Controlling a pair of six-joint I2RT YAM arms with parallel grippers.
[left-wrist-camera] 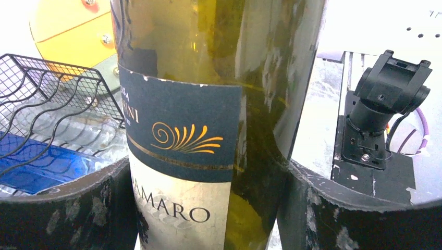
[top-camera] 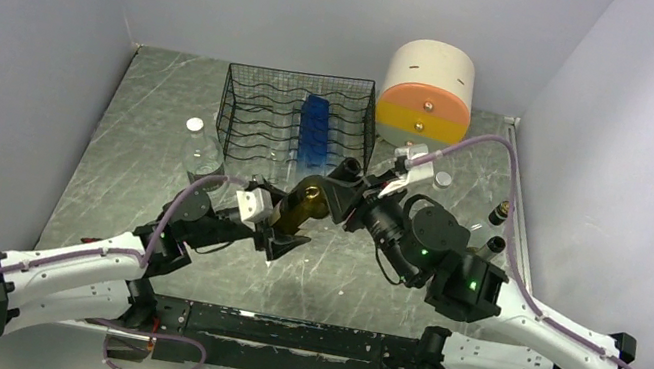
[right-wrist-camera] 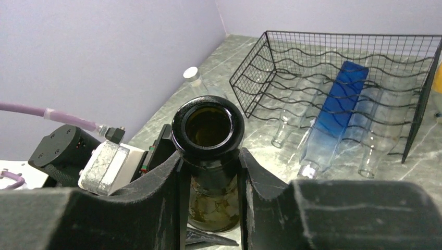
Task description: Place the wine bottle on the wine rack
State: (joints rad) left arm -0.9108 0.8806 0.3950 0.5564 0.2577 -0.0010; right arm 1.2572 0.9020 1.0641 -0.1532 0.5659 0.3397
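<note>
The wine bottle [top-camera: 304, 203], dark green glass with a navy and cream label [left-wrist-camera: 182, 130], is held off the table in front of the wine rack [top-camera: 260, 107]. My left gripper [top-camera: 281, 235] is shut on its body, with the fingers [left-wrist-camera: 62, 208] pressed against both sides. My right gripper [top-camera: 348, 195] is shut on the neck just below the open mouth [right-wrist-camera: 208, 148], and its fingertips [right-wrist-camera: 174, 177] flank the glass. The black wire rack [right-wrist-camera: 333, 78] stands behind, and its tiers hold a blue bottle [right-wrist-camera: 333, 109] and clear bottles [right-wrist-camera: 372, 140].
A round cream, orange and yellow drawer unit [top-camera: 428, 91] stands right of the rack. A clear bottle with a white cap [right-wrist-camera: 195, 80] lies left of the rack. Small dark items [top-camera: 499, 213] sit by the right wall.
</note>
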